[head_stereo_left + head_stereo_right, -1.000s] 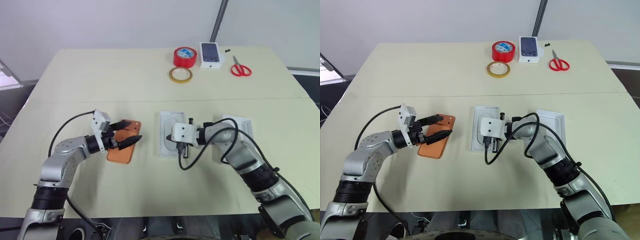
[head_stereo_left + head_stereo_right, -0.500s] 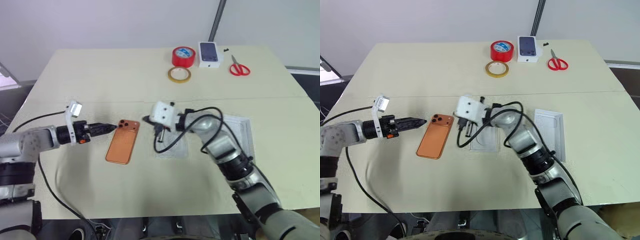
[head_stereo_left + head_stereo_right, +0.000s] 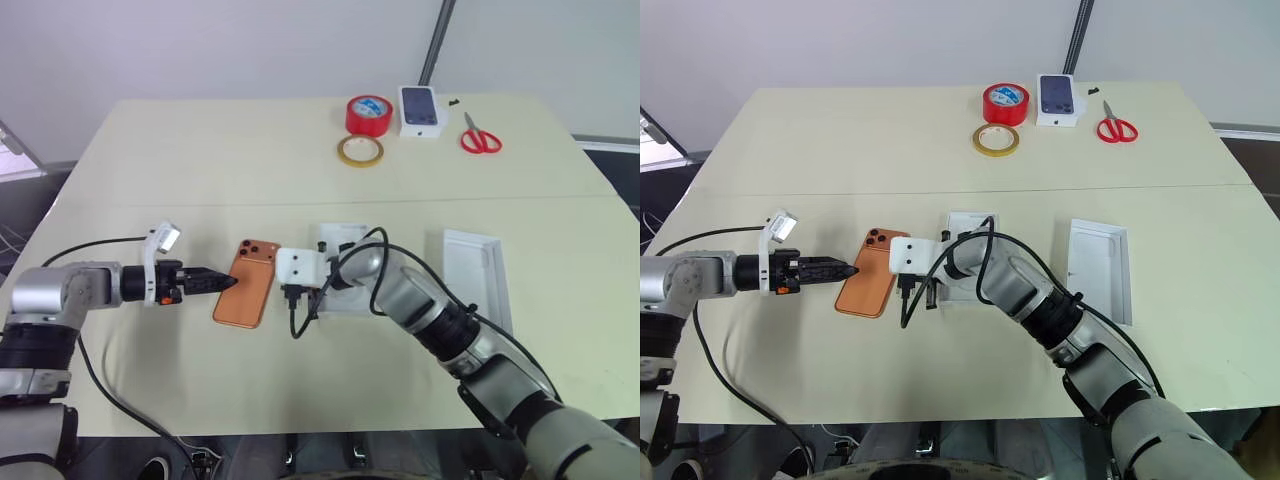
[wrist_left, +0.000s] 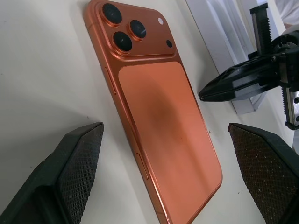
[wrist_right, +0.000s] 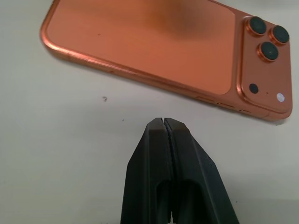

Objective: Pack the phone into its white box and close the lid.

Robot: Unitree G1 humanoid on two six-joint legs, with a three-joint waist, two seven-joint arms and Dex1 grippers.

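Your left gripper (image 4: 166,172) is spread wide, a finger on each side of the phone (image 3: 248,285); your right gripper (image 5: 164,122) is pressed together just off its opposite long edge. The phone lies flat, lenses up, pointing away.

occluded: white box (image 3: 340,300) partly behind right arm | cropped: phone (image 4: 159,121) lower corner

- A plain test room or lab, not a home: bare white wall (image 3: 220,45) behind one wide cream table (image 3: 200,160).
- Bench supplies at the table's twelve to one o'clock: red tape roll (image 3: 369,113), yellow tape ring (image 3: 360,150), red-handled scissors (image 3: 480,135).
- Grey floor around the table.
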